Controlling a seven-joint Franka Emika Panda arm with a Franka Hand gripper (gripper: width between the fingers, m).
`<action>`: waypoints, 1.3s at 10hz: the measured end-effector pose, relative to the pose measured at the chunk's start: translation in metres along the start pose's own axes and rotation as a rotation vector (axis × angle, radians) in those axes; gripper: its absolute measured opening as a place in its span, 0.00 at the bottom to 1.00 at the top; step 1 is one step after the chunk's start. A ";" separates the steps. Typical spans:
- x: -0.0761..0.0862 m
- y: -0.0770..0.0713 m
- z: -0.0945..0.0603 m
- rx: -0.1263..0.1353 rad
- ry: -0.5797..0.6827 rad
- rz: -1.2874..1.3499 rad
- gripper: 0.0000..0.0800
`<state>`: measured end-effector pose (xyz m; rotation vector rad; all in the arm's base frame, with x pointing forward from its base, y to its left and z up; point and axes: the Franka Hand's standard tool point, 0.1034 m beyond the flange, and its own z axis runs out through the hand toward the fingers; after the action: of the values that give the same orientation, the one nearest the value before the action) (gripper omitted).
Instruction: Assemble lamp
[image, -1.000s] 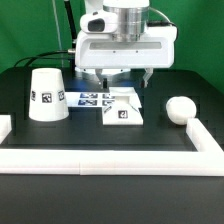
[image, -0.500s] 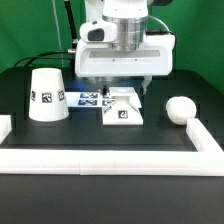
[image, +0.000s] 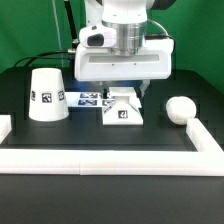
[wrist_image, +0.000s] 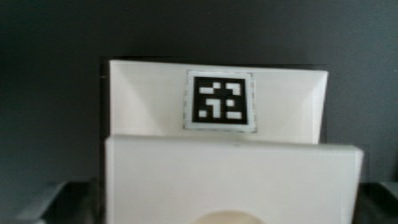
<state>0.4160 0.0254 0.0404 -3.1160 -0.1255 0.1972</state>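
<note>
Claw wide open, empty, astride lamp base at its far edge; shade, bulb well apart.

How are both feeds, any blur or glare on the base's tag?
Exterior view: slightly soft, evenly lit, base bright but not washed out. Wrist view: soft and dim, base's near edge blurred, its tag readable, no glare.
</note>
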 end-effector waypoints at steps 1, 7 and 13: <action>0.000 0.000 0.000 0.000 0.000 -0.001 0.67; 0.000 0.000 0.000 0.000 0.000 -0.003 0.67; 0.068 -0.013 -0.009 0.002 0.080 -0.025 0.67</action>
<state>0.4835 0.0436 0.0408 -3.1133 -0.1633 0.0719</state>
